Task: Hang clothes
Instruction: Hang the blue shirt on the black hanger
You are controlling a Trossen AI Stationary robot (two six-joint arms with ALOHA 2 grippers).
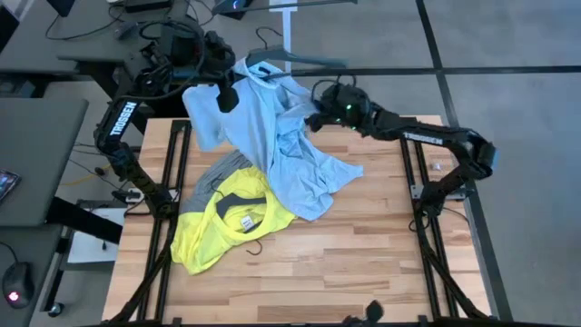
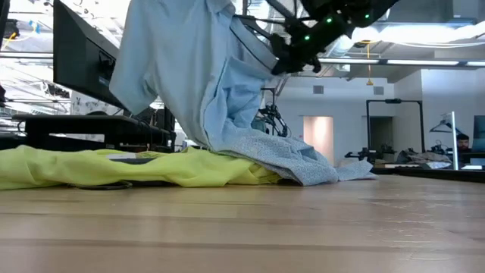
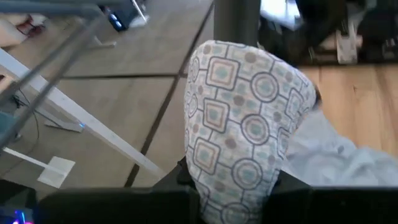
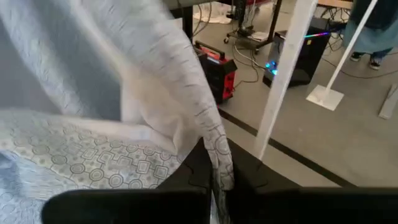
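Printed squares and circles on the light-blue shirt (image 3: 245, 130) are showing only in the wrist views; from above it is reading as plain. Both grippers are clenching it, holding it raised over the table's (image 1: 363, 263) far edge: left gripper (image 1: 227, 95), right gripper (image 1: 320, 116). Three garments are counting up: blue shirt, yellow T-shirt (image 1: 227, 222), grey T-shirt (image 1: 213, 177) lying flat.
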